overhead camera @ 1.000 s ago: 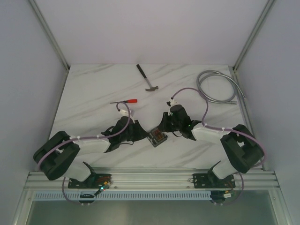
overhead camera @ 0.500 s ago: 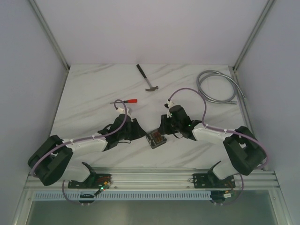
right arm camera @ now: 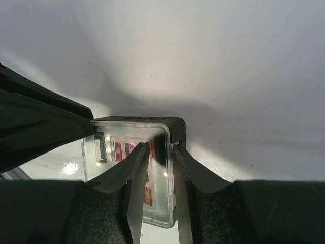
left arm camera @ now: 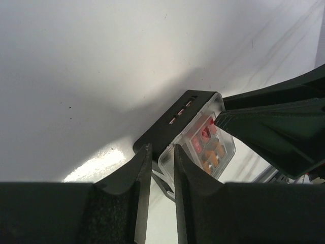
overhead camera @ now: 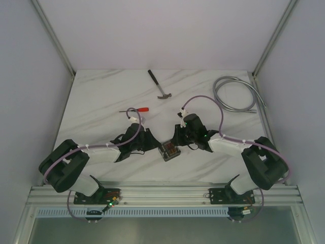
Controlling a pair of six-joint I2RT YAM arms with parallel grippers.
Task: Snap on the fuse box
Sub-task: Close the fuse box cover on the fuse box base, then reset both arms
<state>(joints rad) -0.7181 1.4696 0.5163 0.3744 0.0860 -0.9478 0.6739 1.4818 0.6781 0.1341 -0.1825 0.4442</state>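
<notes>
Squarely between both arms, toward the near edge of the table (overhead camera: 101, 101): the fuse box (overhead camera: 169, 150). Sits flat, black base (left arm camera: 170, 119) down, clear cover (left arm camera: 226, 145) on top, red and orange fuses (left arm camera: 204, 134) showing through. Impossible to tell whether clicked home already or merely resting in place.

Left gripper (left arm camera: 161, 152): jaws only a thin slit apart, tips at one corner of the box, right by the cover's rim. Cannot say whether pinching that rim or only touching it. Right gripper (right arm camera: 158, 150): likewise a mere slit apart, fingertips (right arm camera: 134, 165) lying over the cover near its edge. Again cannot tell whether clamped on anything or simply pressing.

Looks light, probably light enough to skid across the smooth marble-patterned top under any sideways shove. Looks stiff too: hard moulded plastic, unlikely to give before latching. Cover probably slick, and brittle at corners and clips, so better pressed than squeezed. Best steadied by the black side walls, low down, from one side; then pushed straight down along the cover's rim rather than over the middle above the fuses. Worth guarding against: uneven pressure, tipping the cover and seating one side only, or squirting the box out from between the fingers. Calls for even, opposed contact from both sides and a slow, square push.
</notes>
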